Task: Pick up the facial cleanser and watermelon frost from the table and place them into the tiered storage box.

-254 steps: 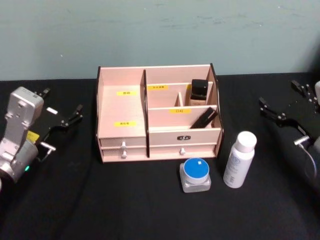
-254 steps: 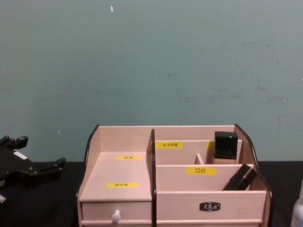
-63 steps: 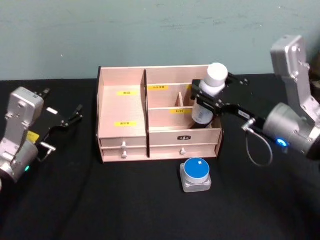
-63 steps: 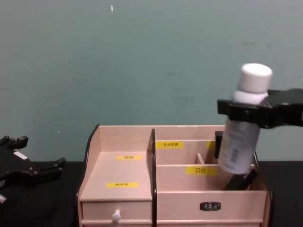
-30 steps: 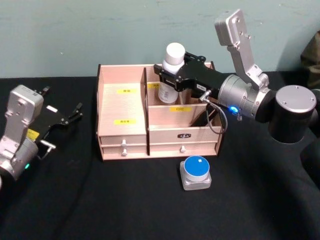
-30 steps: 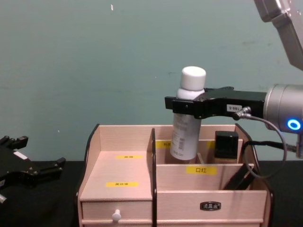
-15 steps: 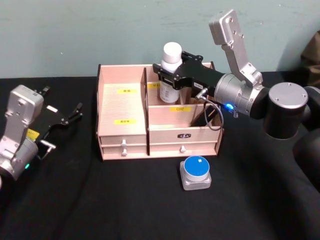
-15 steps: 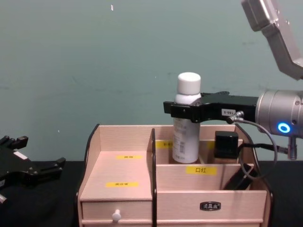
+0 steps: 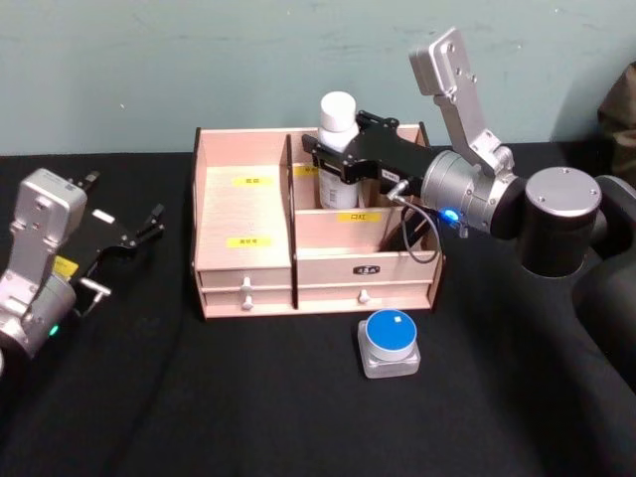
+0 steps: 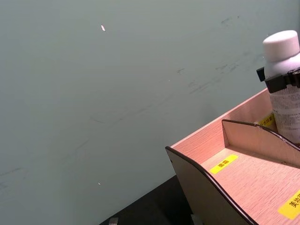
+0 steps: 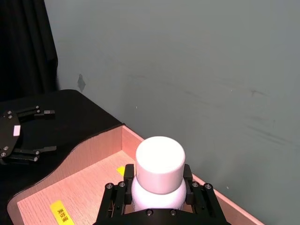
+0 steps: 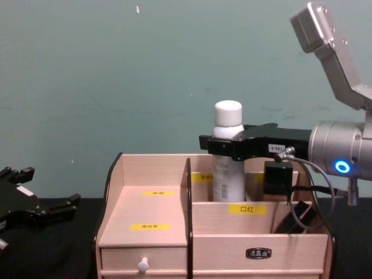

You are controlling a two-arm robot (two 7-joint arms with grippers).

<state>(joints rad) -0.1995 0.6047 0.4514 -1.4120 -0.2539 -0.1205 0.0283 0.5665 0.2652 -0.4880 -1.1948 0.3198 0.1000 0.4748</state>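
Black table (image 9: 248,397): right gripper (image 9: 338,151) clamps facial cleanser (image 9: 338,109) inside tiered storage box (image 9: 243,214).

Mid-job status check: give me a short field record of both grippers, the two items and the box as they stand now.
right gripper: shut on the white bottle at its neck, over the tiered storage box
white bottle: upright, lower part inside the rear tier's left section; whether it is seated, cannot tell
blue-lidded jar: on the table in front of the box, ungripped
left gripper: open, parked at the table's left
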